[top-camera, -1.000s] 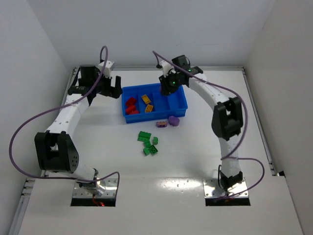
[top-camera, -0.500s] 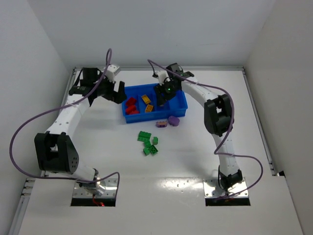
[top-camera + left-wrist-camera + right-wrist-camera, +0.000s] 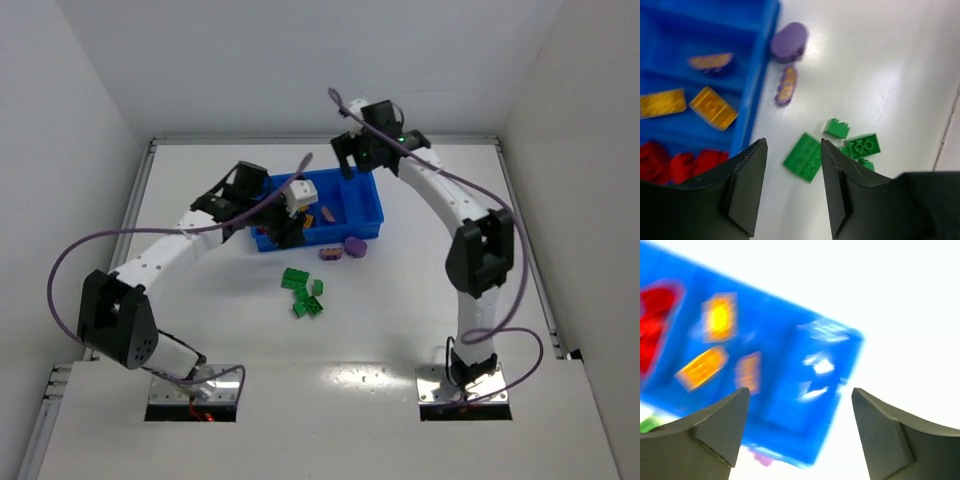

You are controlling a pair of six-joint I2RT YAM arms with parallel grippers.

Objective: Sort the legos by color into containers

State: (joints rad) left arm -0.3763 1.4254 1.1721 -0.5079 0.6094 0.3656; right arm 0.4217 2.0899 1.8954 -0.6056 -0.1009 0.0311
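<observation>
Since the left arm lies across the tray in the top view, the red bricks show mainly from the wrists, half hidden behind a finger in the left one. The left claw hangs partly open and empty near green bricks on the counter. The right claw, wide open and empty, hovers over the tray, its view smeared. Purple bricks lie just outside the tray wall

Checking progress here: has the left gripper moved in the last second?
Yes. The left gripper swung from left of the tray across to the tray's near edge, toward the green legos.
</observation>
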